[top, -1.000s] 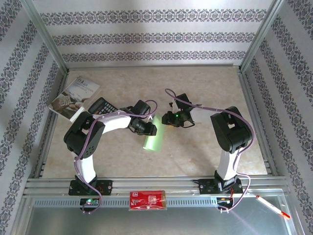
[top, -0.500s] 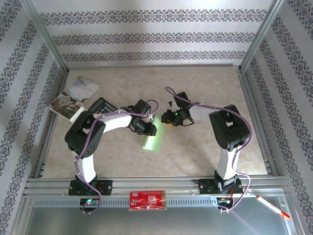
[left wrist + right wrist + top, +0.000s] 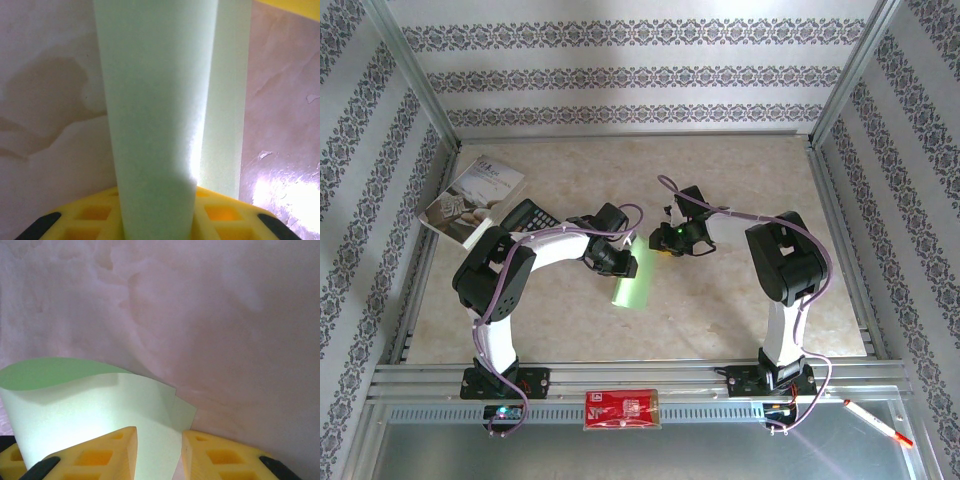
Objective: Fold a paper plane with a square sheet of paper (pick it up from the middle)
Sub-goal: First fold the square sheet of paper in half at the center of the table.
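The square sheet of paper (image 3: 630, 288), light green, is bent over into a narrow strip near the middle of the table. It rests on the table between my two grippers. My left gripper (image 3: 628, 264) is at its left side. In the left wrist view the paper (image 3: 155, 125) runs straight up over the yellow fingers (image 3: 225, 215) and hides the gap of the left gripper (image 3: 157, 202). My right gripper (image 3: 662, 240) is at the strip's upper end. In the right wrist view the curved paper (image 3: 100, 405) passes into the gap of the right gripper (image 3: 159, 440), whose jaws stand a little apart.
A grey-white booklet (image 3: 473, 195) and a black calculator (image 3: 528, 216) lie at the back left, close behind the left arm. A red packet (image 3: 621, 408) and a pen (image 3: 876, 422) rest on the metal rail at the near edge. Metal frame posts border the table.
My right gripper has crept a little to the left, closer to the left gripper. The green strip has shifted slightly with them.
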### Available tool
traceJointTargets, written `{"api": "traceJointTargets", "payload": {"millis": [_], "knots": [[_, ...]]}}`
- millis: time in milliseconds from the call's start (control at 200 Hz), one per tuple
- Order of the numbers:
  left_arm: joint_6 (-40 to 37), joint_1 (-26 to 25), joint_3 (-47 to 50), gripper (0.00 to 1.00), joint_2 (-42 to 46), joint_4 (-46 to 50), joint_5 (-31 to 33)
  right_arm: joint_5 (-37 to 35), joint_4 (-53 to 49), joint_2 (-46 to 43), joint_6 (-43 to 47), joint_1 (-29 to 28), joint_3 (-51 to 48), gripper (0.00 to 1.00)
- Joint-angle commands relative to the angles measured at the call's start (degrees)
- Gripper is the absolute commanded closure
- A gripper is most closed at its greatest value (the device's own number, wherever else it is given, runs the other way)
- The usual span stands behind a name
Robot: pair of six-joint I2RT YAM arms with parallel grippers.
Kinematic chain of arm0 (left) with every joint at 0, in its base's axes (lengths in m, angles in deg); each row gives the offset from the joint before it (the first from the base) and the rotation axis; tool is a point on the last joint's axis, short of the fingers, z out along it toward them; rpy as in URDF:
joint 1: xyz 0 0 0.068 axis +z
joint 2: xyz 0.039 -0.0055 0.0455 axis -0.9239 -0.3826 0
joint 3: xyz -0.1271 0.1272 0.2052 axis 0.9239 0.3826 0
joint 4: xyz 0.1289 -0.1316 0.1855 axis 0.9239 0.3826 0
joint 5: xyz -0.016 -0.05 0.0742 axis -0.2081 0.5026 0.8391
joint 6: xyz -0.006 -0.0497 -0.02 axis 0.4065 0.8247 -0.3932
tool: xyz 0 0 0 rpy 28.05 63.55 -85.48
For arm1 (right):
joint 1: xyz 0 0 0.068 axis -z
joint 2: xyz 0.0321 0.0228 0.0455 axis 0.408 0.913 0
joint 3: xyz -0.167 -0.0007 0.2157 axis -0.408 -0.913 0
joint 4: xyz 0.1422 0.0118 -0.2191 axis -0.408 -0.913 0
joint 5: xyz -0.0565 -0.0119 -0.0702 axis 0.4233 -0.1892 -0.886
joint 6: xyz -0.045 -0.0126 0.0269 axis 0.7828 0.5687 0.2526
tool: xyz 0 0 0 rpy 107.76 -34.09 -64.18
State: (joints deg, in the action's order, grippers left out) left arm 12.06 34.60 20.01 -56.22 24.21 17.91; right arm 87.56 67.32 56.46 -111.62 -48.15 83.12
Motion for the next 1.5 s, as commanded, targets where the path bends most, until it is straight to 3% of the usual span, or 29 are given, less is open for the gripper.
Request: {"api": "traceJointTargets", "payload": {"millis": [0, 1499], "knots": [[-1.22, 0.21, 0.50, 0.71, -2.34, 9.61, 1.81, 0.22, 6.63, 3.08, -0.39, -0.62, 2.02, 0.70], [-2.99, 0.12, 2.23, 0.66, -4.27, 9.79, 4.80, 1.16, 6.11, 2.99, -0.12, -0.40, 2.17, 0.69]]}}
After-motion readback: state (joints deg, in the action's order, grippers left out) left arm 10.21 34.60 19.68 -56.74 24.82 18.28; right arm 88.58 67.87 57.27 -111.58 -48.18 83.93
